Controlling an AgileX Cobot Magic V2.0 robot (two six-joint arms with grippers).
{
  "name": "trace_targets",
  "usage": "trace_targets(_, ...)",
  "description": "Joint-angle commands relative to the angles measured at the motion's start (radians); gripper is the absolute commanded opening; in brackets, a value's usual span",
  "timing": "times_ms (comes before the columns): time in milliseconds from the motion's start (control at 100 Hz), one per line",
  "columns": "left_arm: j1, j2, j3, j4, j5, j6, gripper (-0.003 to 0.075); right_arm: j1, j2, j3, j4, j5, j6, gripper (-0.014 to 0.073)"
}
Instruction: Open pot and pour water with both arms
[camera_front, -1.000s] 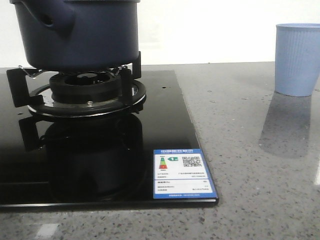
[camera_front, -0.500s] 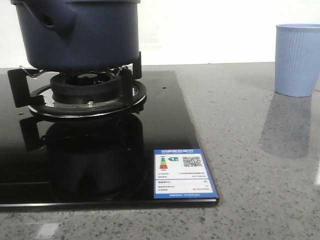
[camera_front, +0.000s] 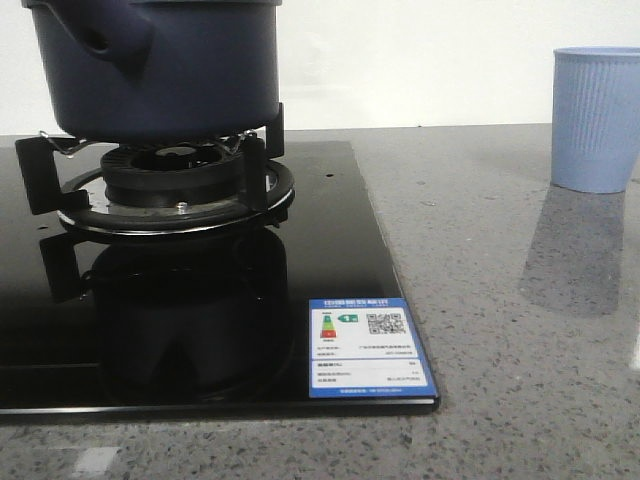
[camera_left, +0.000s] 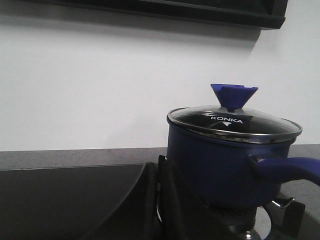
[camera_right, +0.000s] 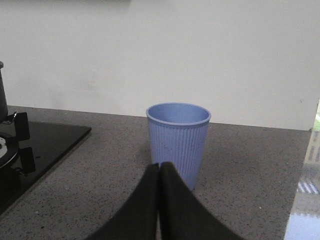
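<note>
Pot sits on the burner grate of the black hob, its top cropped in front view; only the left wrist view shows its glass lid. Both grippers, left and right, are closed and empty. The right faces the blue cup.

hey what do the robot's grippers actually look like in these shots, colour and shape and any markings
Only the fingers show, in the wrist views. The right gripper has two matte black fingers with smooth, rounded outer faces that taper toward the tips. The left gripper looks the same: dark, matte, curved fingers, dimmer in that view. No cables, labels or markings are visible, and the arms themselves are out of frame.
</note>
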Motion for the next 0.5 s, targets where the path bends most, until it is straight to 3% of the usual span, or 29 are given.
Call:
trace_targets(0, 0.003, 0.010, -0.028, -0.031, 0.006, -0.009, -0.0019, -0.006, 0.007, -0.024, 0.024, -0.029, 0.000, -0.0067)
trace_targets(490, 0.003, 0.008, -0.028, -0.027, -0.005, -0.009, -0.0019, -0.006, 0.007, -0.024, 0.024, -0.029, 0.000, -0.0067)
